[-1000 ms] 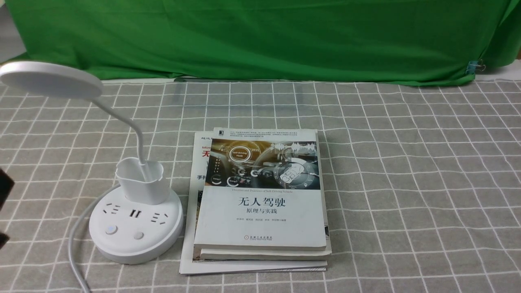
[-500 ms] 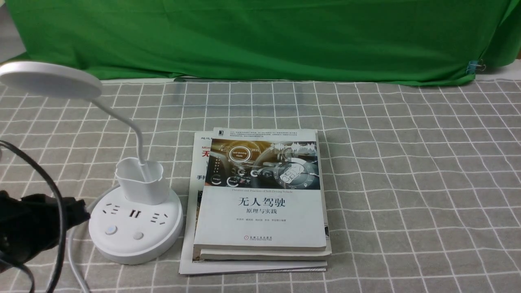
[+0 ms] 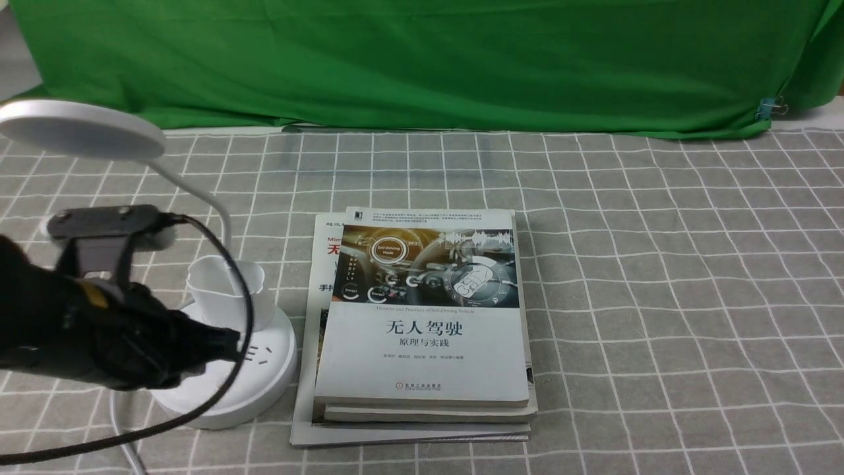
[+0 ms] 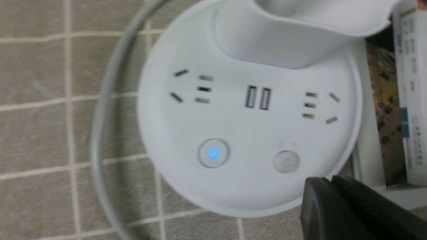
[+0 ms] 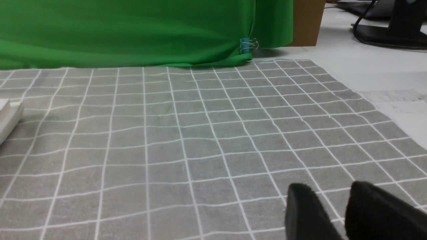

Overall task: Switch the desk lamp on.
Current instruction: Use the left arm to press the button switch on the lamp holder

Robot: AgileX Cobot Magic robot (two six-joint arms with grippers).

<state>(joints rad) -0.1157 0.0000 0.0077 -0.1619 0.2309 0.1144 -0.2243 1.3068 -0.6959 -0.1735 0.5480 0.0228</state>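
near left on the tabletop (image 3: 659, 297): desk lamp (image 3: 270, 379), head (image 3: 79, 128) showing no glow. left tool (image 4: 333, 188) clenched over its base (image 4: 240, 130) by the unlit button (image 4: 287, 161); press seemingly not yet made. right tool (image 5: 332, 190) slightly parted, idle.

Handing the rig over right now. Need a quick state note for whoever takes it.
Left gripper: shut, empty, at the rim of the desk lamp base, near the plain button, not on it.
Right gripper: slightly open, empty, low over bare cloth.
Lamp sits on the robot's left beside the book stack; lit button glows blue.
Done: approach. Left: lamp head shows no glow; press, confirm light.
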